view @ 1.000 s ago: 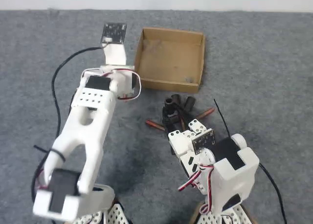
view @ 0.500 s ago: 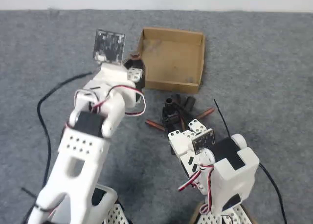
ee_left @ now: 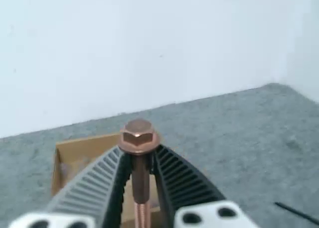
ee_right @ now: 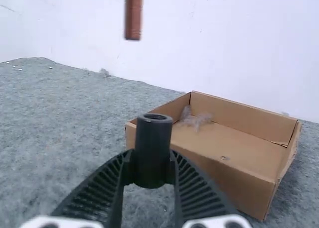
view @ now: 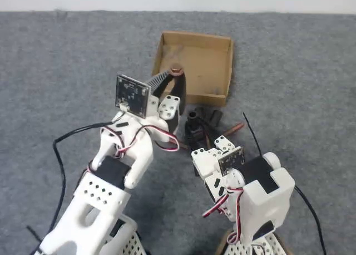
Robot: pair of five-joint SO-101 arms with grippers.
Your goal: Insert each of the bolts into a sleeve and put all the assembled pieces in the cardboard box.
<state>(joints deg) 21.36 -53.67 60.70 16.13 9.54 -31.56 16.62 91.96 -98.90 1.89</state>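
Observation:
My left gripper (view: 173, 83) is shut on a copper bolt (view: 177, 72), held head up just in front of the cardboard box (view: 222, 63). In the left wrist view the bolt (ee_left: 139, 153) stands upright between the ribbed fingers (ee_left: 175, 174) of the left gripper (ee_left: 140, 168). My right gripper (view: 194, 131) is shut on a black sleeve (view: 193, 119), held upright with its open end up. In the right wrist view the sleeve (ee_right: 152, 146) sits in the right gripper (ee_right: 150, 172), and the bolt's threaded tip (ee_right: 133, 14) hangs above it, a little to one side.
Loose black sleeves (view: 213, 117) and a loose copper bolt (view: 234, 128) lie on the grey carpet between the box and the right arm. The box (ee_right: 239, 138) stands open just beyond the held sleeve. Cables trail from both arms.
The left arm has swung from the box's left side to its front, and the gripper with the bolt now shows above the held sleeve. The right arm has kept still.

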